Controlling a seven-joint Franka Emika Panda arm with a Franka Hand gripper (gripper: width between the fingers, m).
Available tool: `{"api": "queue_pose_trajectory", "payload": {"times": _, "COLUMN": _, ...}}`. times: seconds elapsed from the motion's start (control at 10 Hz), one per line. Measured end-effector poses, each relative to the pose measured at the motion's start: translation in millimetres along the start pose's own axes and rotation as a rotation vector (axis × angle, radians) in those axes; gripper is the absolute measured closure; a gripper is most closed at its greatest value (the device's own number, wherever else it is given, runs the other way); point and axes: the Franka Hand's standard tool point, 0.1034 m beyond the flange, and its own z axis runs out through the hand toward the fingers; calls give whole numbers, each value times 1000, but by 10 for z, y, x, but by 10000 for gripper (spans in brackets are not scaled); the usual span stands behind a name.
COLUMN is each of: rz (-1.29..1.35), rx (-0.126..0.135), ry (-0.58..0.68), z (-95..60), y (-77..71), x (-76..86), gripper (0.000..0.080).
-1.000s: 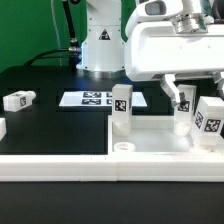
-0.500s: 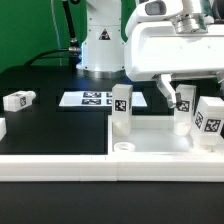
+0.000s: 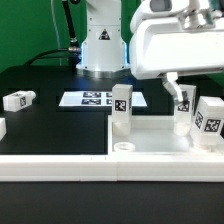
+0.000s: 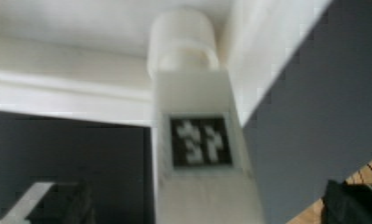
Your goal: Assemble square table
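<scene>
Since a second ago the gripper (image 3: 186,92) has slid toward the exterior view's right, and its jaws have spread a little. Far left on the matte black table (image 3: 55,130) is a lying leg (image 3: 18,99), a small white block with a black-and-white tag. Next comes the flat marker board (image 3: 90,99). The top (image 3: 160,137) sits front right: smooth white plastic, tray-like, with a raised rim and a round corner hole (image 3: 123,147). Three legs stand upright at its corners: left leg (image 3: 121,106), middle leg (image 3: 183,117), right leg (image 3: 210,120). The gripper hangs over the right leg with its fingers (image 4: 37,203) wide apart, clear of it on both sides and holding nothing.
</scene>
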Motion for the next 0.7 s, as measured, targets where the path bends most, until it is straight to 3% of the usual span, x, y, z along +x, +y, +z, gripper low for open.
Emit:
{"api": "queue_pose_trajectory", "payload": {"times": 0.1, "rz": 80, "rx": 3, "ry": -50, "z": 4, "y": -72, "x": 45, "gripper": 151}}
{"api": "queue_pose_trajectory", "payload": {"times": 0.2, "rz": 88, "rx": -5, "ry": -57, "z": 5, "y": 35, "x": 79, "gripper": 151}}
{"api": "queue_pose_trajectory", "payload": {"times": 0.5, "rz": 87, "rx": -4, "ry": -60, "z": 13, "y": 33, "x": 63, "gripper": 151}}
{"api": "queue_pose_trajectory", "payload": {"times": 0.7, "rz": 107, "rx": -12, "ry": -170, "z": 31, "y": 149, "x": -13, "gripper": 151}}
